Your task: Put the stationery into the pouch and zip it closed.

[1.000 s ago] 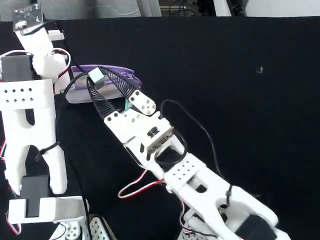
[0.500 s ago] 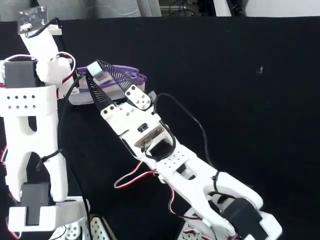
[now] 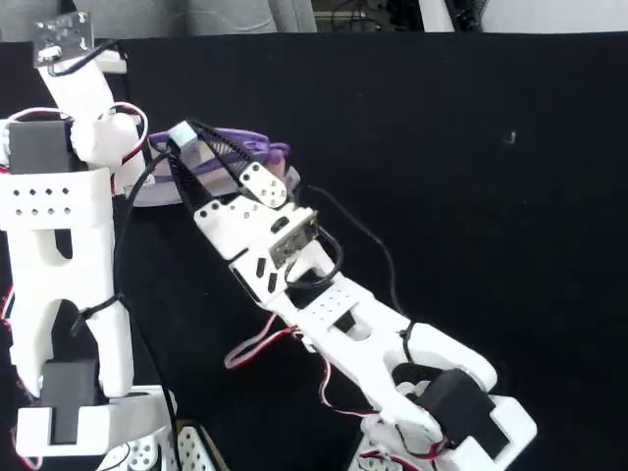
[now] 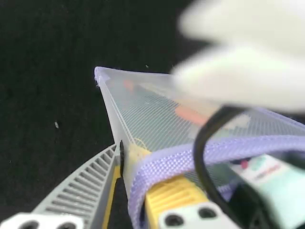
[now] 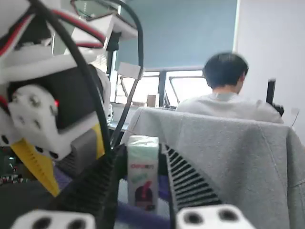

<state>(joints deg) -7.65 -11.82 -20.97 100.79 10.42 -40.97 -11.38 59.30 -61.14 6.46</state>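
1. Right gripper is clamped on the eraser, which sits between the black fingers with its long side along them. It's up at the pouch, far left of the table.
2. Left gripper pinches one end of the pouch's purple lip and holds it raised. The left wrist view is blurred there, so the pinch is probably firm, not certain.
3. The pouch is mesh, lies just beside the left arm, and has an orange item inside. The zip is not yet closed.
4. Step in hand, as I judge it: get the eraser into the mouth.
5. To do it well:
   - Line the eraser up with the gap under the raised lip, not over the lip itself.
   - Enter narrow end first and go in low.
   - Let go only once it's past the zip tape, or it will perch on the edge and slide off.
6. Left side's job is to hold the lip high and steady so the mouth doesn't collapse onto the eraser.
7. Edges to watch:
   - The lip and zip tape are the catch points for the ribbed fingers.
   - A black cable loops across the mouth, so it's a snag risk going in and coming out.
8. Room:
   - The left arm crowds the pouch on its side, so there's no exit that way.
   - Open room lies over the table to the right of the pouch and back along the right arm's own line.
   - Lift first, then retreat that way.
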